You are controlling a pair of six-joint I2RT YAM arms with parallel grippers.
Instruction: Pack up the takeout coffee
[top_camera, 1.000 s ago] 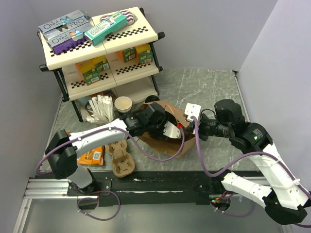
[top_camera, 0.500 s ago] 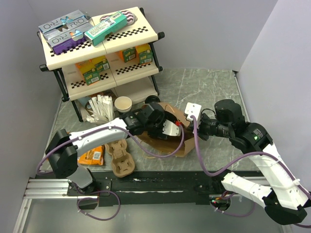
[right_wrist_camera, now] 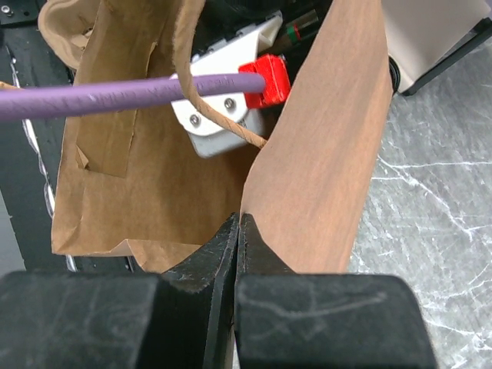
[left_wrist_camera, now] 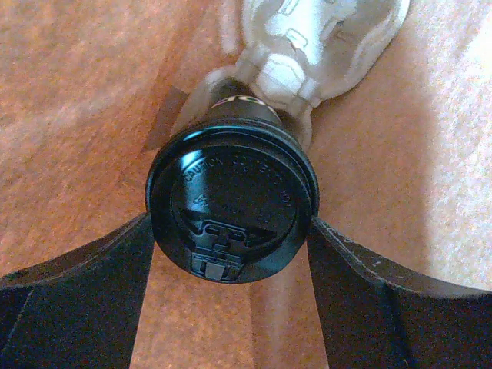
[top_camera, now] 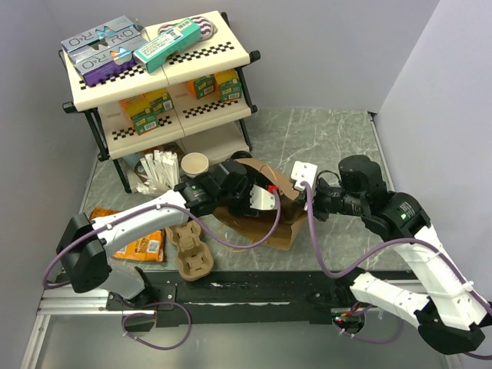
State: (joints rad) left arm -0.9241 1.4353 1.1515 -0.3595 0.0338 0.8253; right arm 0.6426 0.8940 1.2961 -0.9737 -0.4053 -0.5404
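The takeout coffee (left_wrist_camera: pixel 231 200) shows its round black lid from above, deep inside the brown paper bag (top_camera: pixel 286 228). My left gripper (left_wrist_camera: pixel 231 224) reaches down into the bag, and its two dark fingers (left_wrist_camera: pixel 100 300) press against opposite sides of the lid. From the top view the left gripper (top_camera: pixel 257 198) sits in the bag's mouth and the cup is hidden. A pale moulded piece (left_wrist_camera: pixel 319 42) lies beyond the cup. My right gripper (right_wrist_camera: pixel 240 223) is shut on the bag's upper edge (right_wrist_camera: pixel 323 154); in the top view the right gripper (top_camera: pixel 306 192) is at the bag's right side.
A shelf rack (top_camera: pixel 165 77) with boxes stands at the back left. In front of it are an open paper cup (top_camera: pixel 195 164) and white sticks (top_camera: pixel 161 169). A brown pulp carrier (top_camera: pixel 192 250) and an orange packet (top_camera: pixel 146 247) lie near left. A purple cable (right_wrist_camera: pixel 115 96) crosses the bag's mouth.
The left arm has swung to the left and its gripper has shifted slightly up and left inside the bag. The bag's mouth has moved with it. The right arm has stayed put.
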